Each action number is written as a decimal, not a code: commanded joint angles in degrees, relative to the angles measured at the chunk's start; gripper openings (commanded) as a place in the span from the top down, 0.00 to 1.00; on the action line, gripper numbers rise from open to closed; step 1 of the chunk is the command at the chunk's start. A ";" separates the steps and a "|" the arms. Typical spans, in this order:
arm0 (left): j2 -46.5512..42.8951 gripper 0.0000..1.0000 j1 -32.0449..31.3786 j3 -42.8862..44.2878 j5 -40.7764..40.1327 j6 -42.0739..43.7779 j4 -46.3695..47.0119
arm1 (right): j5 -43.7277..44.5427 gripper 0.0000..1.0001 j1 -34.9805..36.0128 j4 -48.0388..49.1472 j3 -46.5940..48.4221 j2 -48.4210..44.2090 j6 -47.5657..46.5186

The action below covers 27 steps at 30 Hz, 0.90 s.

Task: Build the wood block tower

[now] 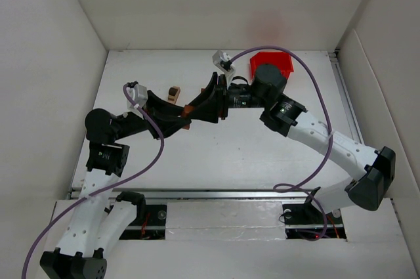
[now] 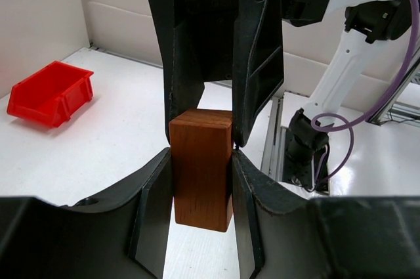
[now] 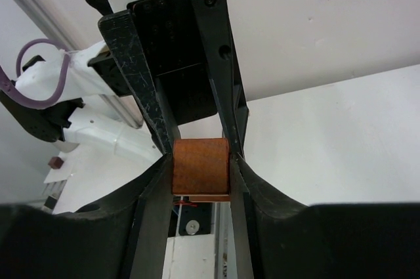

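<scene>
Arms meet above the tabletop (image 1: 249, 161) centre (tips facing); we see left gripper (image 2: 201, 155) and right gripper (image 3: 200, 161) both clamped on one reddish-brown block (image 2: 200, 184).

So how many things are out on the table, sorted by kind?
Reddish-brown blocks: 2
Claws: 2, left claw and right claw, both gripping one block
Small wooden stack: 1, pieces too small to count
Red bin: 1
Total: 6

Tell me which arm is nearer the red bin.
Right. The right arm has its wrist just beside the red bin; the left arm lies well to its left. Both hold one wood block.
</scene>
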 commanded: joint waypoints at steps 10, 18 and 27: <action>0.23 0.01 -0.05 0.89 8.16 -6.71 12.06 | -6.82 1.00 -2.36 11.48 -4.32 -4.00 1.65; 0.58 0.10 -0.05 -1.31 12.21 -16.99 25.06 | -18.44 1.00 -4.22 26.70 -6.43 -3.21 12.65; 1.46 0.33 -0.58 -0.61 11.17 -17.54 24.12 | -17.30 1.00 -3.69 25.64 -4.23 -2.33 11.60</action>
